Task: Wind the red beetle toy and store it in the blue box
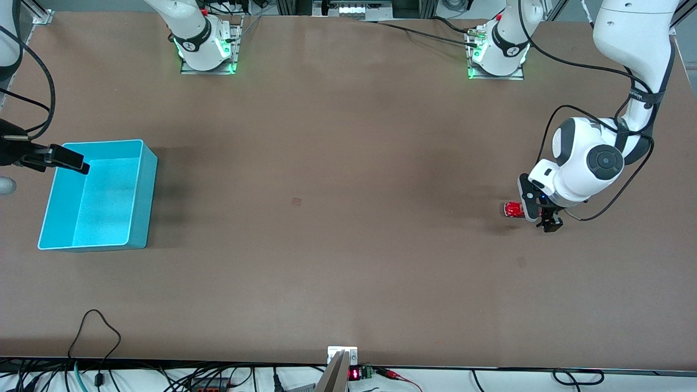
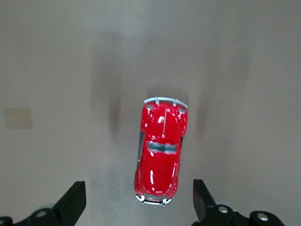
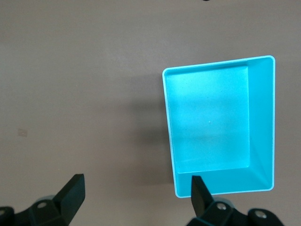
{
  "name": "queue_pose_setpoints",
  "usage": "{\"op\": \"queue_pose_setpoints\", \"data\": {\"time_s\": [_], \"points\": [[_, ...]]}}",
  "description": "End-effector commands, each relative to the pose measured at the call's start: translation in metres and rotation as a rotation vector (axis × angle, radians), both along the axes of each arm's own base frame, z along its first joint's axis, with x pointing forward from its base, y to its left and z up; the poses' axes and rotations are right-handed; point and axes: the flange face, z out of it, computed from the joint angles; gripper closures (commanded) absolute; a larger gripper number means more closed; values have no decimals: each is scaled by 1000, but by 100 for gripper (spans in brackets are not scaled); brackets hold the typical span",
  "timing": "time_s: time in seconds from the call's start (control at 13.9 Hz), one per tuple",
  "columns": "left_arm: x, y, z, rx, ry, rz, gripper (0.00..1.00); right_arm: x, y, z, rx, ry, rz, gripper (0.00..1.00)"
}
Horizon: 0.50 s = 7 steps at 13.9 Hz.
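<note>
Left wrist view: glossy red beetle, silver bumpers, on table | left gripper fingers wide over it | box empty | right gripper fingers wide over box edge

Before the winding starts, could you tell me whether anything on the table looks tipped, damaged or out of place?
Nothing stands out. The red beetle toy sits upright on its wheels under the open left gripper; the blue box stands level and empty.
</note>
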Motion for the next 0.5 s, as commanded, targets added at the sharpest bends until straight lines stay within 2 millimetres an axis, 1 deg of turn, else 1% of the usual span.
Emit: {"op": "queue_pose_setpoints", "data": {"time_s": [0.0,0.07,0.14,0.22,0.29,0.36,0.43], "points": [[-1,5,-11,4,0,-41,1,1,-3,-1,10,-9,-15,0],[-3,4,-13,3,5,-46,4,1,0,1,0,-14,-1,0],[-4,3,-15,2,8,-47,11,1,6,4,-6,-18,6,0],[-4,1,-15,2,8,-48,19,1,7,5,-6,-20,12,0],[-6,-2,-17,0,12,-54,21,1,5,9,-3,-26,9,0],[-7,-6,-18,-4,16,-61,26,1,2,8,-2,-19,8,0],[-7,-10,-18,-6,16,-68,35,1,-1,7,3,-22,1,0]]}}
